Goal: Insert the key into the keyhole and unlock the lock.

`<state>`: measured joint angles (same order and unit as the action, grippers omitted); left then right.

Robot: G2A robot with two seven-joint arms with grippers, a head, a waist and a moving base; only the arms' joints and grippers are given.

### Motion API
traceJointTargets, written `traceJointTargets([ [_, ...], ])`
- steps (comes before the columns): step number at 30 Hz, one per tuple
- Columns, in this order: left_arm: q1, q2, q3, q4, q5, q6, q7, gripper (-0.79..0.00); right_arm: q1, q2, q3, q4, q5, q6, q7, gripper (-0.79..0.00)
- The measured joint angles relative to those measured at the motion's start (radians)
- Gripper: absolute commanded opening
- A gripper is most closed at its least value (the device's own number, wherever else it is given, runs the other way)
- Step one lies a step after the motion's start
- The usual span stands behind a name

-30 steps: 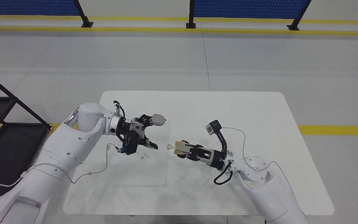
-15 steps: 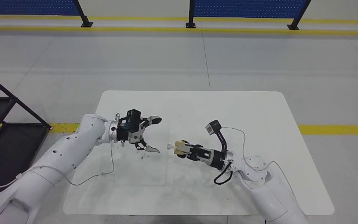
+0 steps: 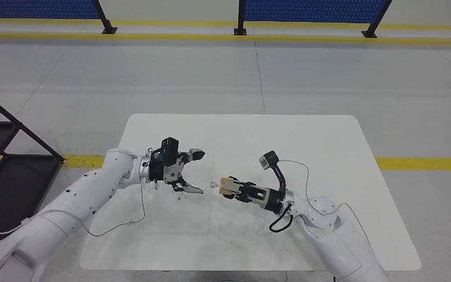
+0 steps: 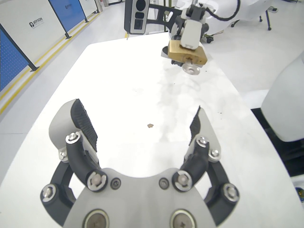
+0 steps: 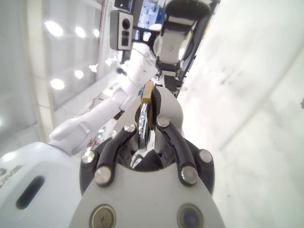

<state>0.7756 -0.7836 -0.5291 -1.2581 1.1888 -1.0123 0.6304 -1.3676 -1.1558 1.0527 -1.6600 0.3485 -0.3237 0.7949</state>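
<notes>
My right gripper point(image 3: 232, 187) is shut on a brass padlock point(image 3: 227, 185), holding it above the middle of the white table point(image 3: 317, 141). A silver key point(image 3: 213, 185) sticks out of the padlock's keyhole end and points at the left arm. In the left wrist view the padlock point(image 4: 186, 52) hangs ahead with the key's round head point(image 4: 191, 68) below it. My left gripper point(image 3: 195, 169) is open and holds nothing, a short way from the key and facing it. Its ribbed pads point(image 4: 83, 124) are spread wide. In the right wrist view the padlock point(image 5: 148, 91) sits edge-on between the fingers.
A small brown speck point(image 4: 150, 125) lies on the table between the left gripper and the lock. A black frame point(image 3: 21, 141) stands off the table's left side. Blue barriers point(image 3: 310, 10) line the floor beyond the far edge.
The left wrist has turned over and shifted slightly down the table; its fingers now stand spread wide, facing the key. The right arm and padlock have stayed put.
</notes>
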Motion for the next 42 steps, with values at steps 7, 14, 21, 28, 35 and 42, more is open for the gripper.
traceJointTargets([
  [7, -0.064, 0.032, 0.154, -0.054, -0.517, 0.000, -0.296, 0.000, 0.000, 0.000, 0.000, 0.000, 0.000, 0.000, 0.000, -0.785],
  [14, -0.154, 0.090, 0.255, -0.129, -1.119, 0.000, -0.735, 0.000, 0.000, 0.000, 0.000, 0.000, 0.000, 0.000, 0.000, -0.785],
  [21, -0.181, 0.122, 0.253, -0.144, -1.547, 0.000, -1.131, 0.000, 0.000, 0.000, 0.000, 0.000, 0.000, 0.000, 0.000, -0.785],
  [28, -0.168, 0.123, 0.283, -0.115, -1.961, 0.064, -1.508, 0.000, 0.000, 0.000, 0.000, 0.000, 0.000, 0.000, 0.000, -0.785],
  [35, -0.157, 0.109, 0.261, -0.115, -2.148, 0.237, -1.676, 0.000, 0.000, 0.000, 0.000, 0.000, 0.000, 0.000, 0.000, -0.785],
  [42, -0.148, 0.106, 0.253, -0.105, -2.159, 0.253, -1.691, 0.000, 0.000, 0.000, 0.000, 0.000, 0.000, 0.000, 0.000, -0.785],
])
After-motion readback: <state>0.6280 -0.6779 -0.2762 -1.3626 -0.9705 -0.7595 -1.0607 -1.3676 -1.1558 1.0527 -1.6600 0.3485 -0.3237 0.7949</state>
